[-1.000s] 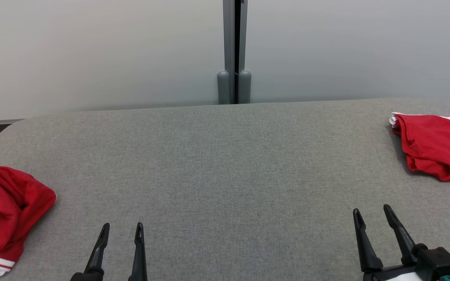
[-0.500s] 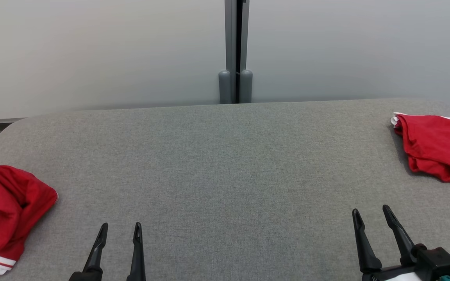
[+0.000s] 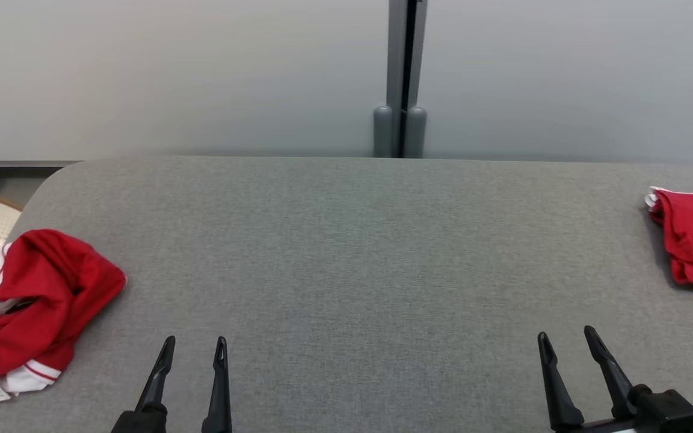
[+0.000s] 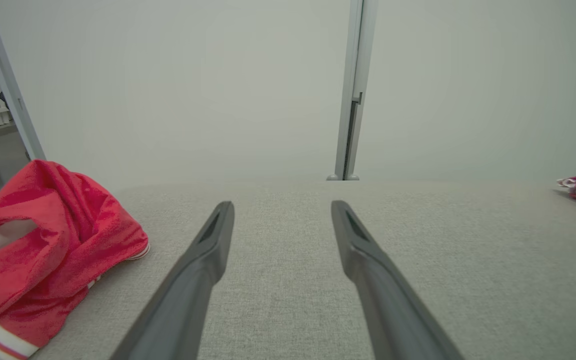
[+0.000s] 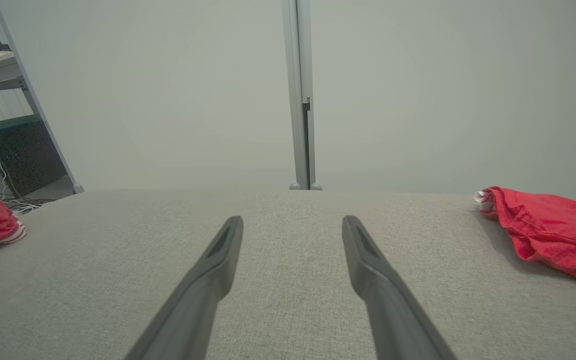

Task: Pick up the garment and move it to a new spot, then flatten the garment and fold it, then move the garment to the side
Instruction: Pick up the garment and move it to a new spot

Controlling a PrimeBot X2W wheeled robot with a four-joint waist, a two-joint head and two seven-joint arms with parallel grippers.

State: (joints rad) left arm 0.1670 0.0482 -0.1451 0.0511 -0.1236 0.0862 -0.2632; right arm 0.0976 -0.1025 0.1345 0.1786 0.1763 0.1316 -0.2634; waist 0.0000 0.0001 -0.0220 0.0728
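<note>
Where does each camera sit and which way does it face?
Head view: on the head, facing forward and down at the table; left gripper and right gripper, both open, at the bottom.
Left wrist view: on the left wrist, looking along its fingers across the table to the wall.
Right wrist view: on the right wrist, facing likewise along its fingers.
Shared: both wrist views show the crumpled garment left, the other garment right.
</note>
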